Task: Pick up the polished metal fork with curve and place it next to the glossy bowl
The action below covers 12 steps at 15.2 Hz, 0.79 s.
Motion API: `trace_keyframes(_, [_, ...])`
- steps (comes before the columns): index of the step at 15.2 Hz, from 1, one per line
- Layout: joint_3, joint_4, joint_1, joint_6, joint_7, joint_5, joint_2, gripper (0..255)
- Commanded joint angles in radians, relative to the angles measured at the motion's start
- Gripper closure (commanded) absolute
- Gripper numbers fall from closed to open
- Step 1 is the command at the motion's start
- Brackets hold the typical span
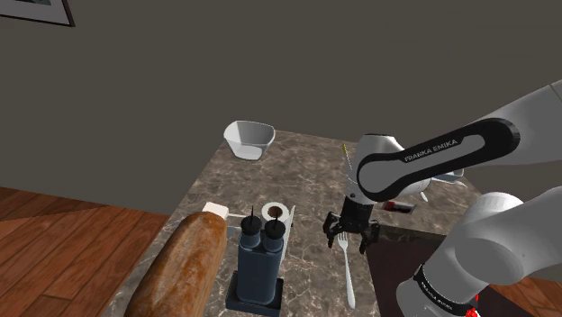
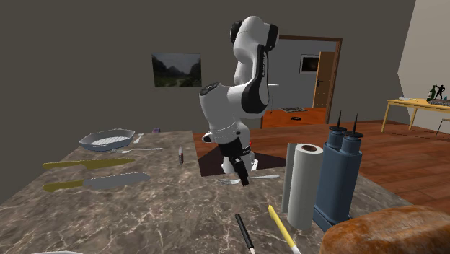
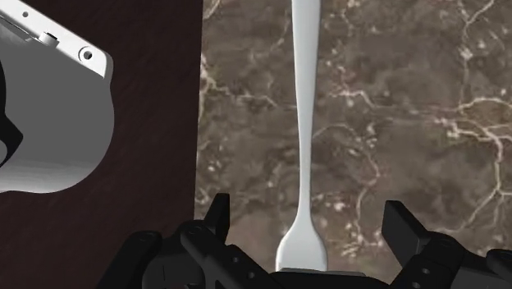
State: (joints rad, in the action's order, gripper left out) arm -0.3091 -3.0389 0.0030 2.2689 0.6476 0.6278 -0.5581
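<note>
**Grasp approach: open gripper (image 1: pixel 351 236) poised over the fork (image 1: pixel 348 270).**

The fork lies flat on the marbled counter (image 1: pixel 306 171) near the stand-side edge, well apart from the white bowl (image 1: pixel 249 138) at the far end. In the wrist view the fingers (image 3: pixel 402 230) stand apart either side of the fork's neck, just behind the tines, and touch nothing. The gripper should descend vertically until the pads flank the neck, then close squarely across its narrow width. A slim, flat utensil probably pivots if clasped off-centre.
</note>
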Motion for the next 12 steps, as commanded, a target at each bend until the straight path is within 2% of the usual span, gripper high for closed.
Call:
trace_keyframes(1, [0.000,-0.001,0.001,0.001,0.000,0.001,0.000,0])
trace_keyframes(3, [0.000,0.000,0.000,0.001,0.000,0.001,0.000,0])
trace_keyframes(4, [0.000,0.000,0.000,0.001,0.000,0.001,0.000,255])
trace_keyframes(12, [0.000,-0.001,0.000,0.000,0.000,0.000,-0.001,255])
